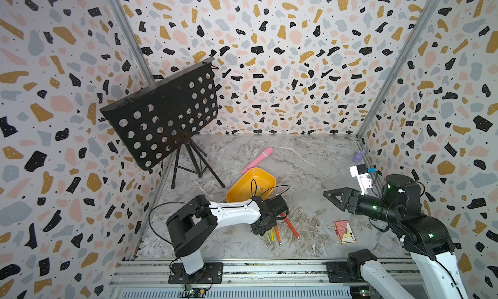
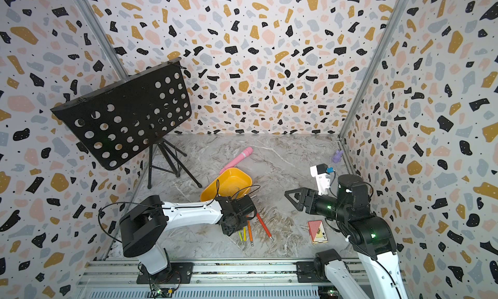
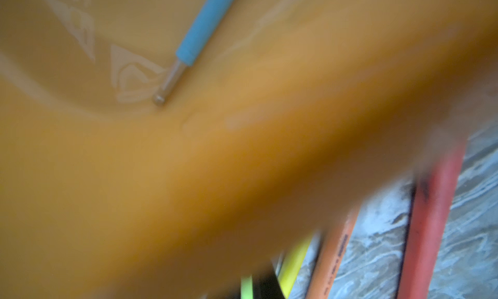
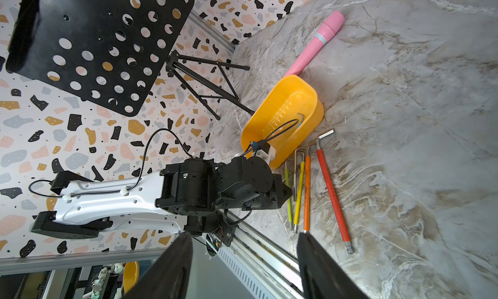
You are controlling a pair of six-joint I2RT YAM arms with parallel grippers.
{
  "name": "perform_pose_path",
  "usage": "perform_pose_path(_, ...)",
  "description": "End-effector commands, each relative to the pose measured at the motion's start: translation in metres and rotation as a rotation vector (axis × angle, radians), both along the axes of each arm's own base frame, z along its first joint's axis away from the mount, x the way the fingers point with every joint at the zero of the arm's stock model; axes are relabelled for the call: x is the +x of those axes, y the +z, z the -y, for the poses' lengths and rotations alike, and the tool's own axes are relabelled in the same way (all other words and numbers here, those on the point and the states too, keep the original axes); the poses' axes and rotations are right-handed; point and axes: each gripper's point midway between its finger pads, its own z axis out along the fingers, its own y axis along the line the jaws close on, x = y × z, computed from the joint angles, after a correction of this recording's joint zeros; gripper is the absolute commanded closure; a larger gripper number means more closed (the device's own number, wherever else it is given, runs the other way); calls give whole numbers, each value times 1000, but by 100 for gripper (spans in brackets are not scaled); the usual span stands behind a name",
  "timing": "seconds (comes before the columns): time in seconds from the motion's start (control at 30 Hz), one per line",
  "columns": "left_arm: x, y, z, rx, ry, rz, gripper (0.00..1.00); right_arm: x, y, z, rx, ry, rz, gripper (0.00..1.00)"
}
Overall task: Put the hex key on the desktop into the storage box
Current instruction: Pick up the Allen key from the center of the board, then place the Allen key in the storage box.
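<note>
Low over the desktop [image 1: 310,160], the left gripper [image 1: 260,230] is largely hidden under its own wrist in both top views. Its jaws are closed down among the hex keys, and whether they pinch one cannot be told. Its wrist view is blurred, mostly filled by the storage box [image 3: 188,176] wall. Just beside the box, side by side on the marble, lie a green hex key [image 4: 290,211], a yellow hex key [image 4: 299,195], an orange hex key [image 4: 306,192] and a red hex key [image 4: 333,195]. Each is a steel L in a coloured sleeve. A blue hex key [image 3: 200,30] lies inside the box. The right gripper [image 1: 327,195] hangs well apart, jaws spread, empty
</note>
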Motion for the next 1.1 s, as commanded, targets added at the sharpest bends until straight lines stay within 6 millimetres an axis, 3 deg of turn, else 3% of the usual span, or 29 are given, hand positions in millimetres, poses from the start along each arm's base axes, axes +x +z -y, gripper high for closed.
perform_pose_path(0.0, 4, 27, 4, -10, -32, 52, 100, 0, 3, -1, 5, 3, 13, 33)
perform_pose_path(0.23, 12, 67, 13, -30, -80, 139, 100, -1, 6, 0, 4, -1, 21, 33)
perform_pose_path(0.47, 21, 126, 26, -71, -183, 271, 100, -2, 12, 1, 4, -4, 36, 33)
perform_pose_path(0.73, 54, 183, 11, 30, -364, 434, 100, -2, 18, 1, 6, -7, 49, 33)
perform_pose_path(0.9, 87, 186, -9, 96, -520, 439, 100, -3, 18, 1, 8, -3, 49, 33)
perform_pose_path(1.07, 116, 167, -26, 256, -758, 431, 100, -3, 17, 1, 7, -2, 48, 33)
